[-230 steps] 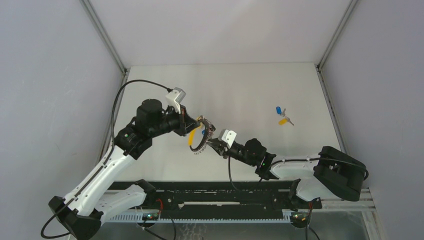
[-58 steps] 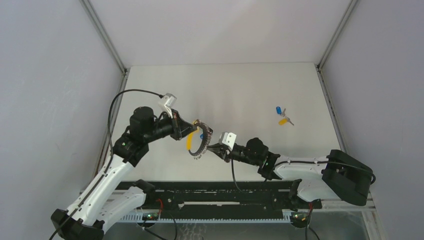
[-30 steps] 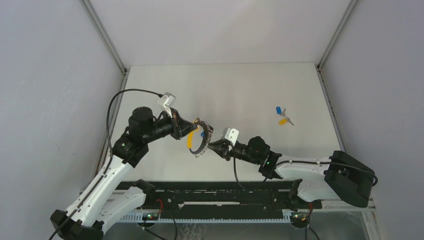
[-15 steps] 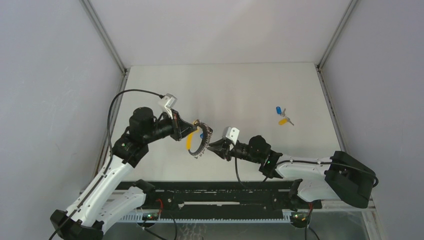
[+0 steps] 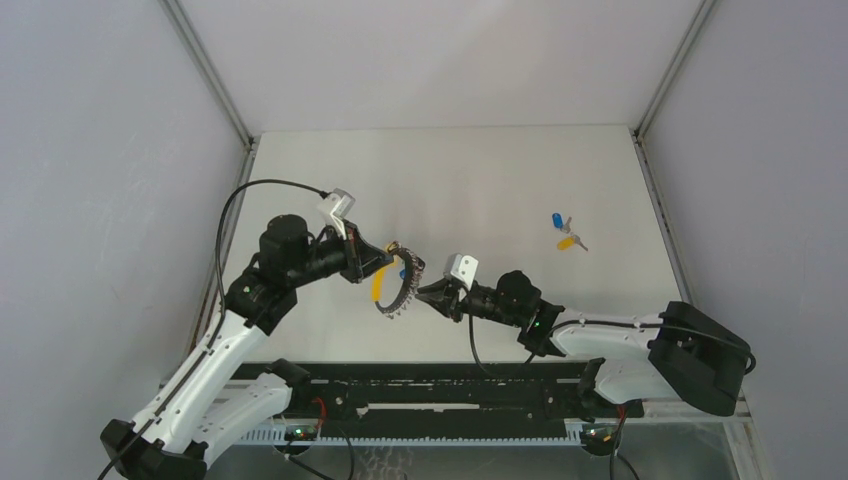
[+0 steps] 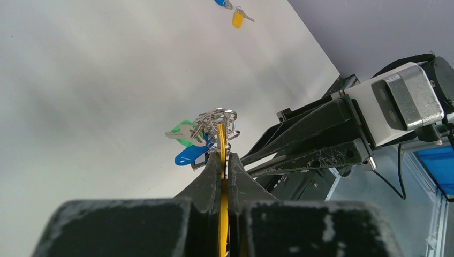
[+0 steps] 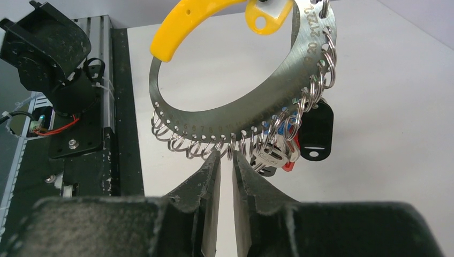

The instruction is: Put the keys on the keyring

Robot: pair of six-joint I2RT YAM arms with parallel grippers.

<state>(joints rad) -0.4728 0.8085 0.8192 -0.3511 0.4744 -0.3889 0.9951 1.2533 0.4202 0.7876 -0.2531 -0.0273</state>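
Note:
The keyring (image 5: pixel 402 285) is a silver metal arc with a yellow handle and several small split rings along its edge, held up off the table. My left gripper (image 5: pixel 383 263) is shut on the yellow handle (image 6: pixel 221 140). Green and blue capped keys (image 6: pixel 187 147) hang from it. My right gripper (image 5: pixel 421 293) sits under the arc (image 7: pixel 278 88), its jaws a narrow gap apart (image 7: pixel 225 156) with one small split ring (image 7: pixel 232 152) between the tips, not clamped. The two loose keys, blue (image 5: pixel 557 220) and yellow-orange (image 5: pixel 567 242), lie on the table at the right, also the yellow-orange one (image 6: pixel 237 19).
A black tag (image 7: pixel 315 136) and a red-capped key (image 7: pixel 288 165) hang from the arc near my right fingers. The black base rail (image 5: pixel 430 400) runs along the near edge. Grey walls enclose the white table (image 5: pixel 480 180) on three sides.
Over the last second nothing has visibly moved. Compared with several seconds ago, the left wrist has shifted only slightly with the keyring, and the right gripper has barely moved.

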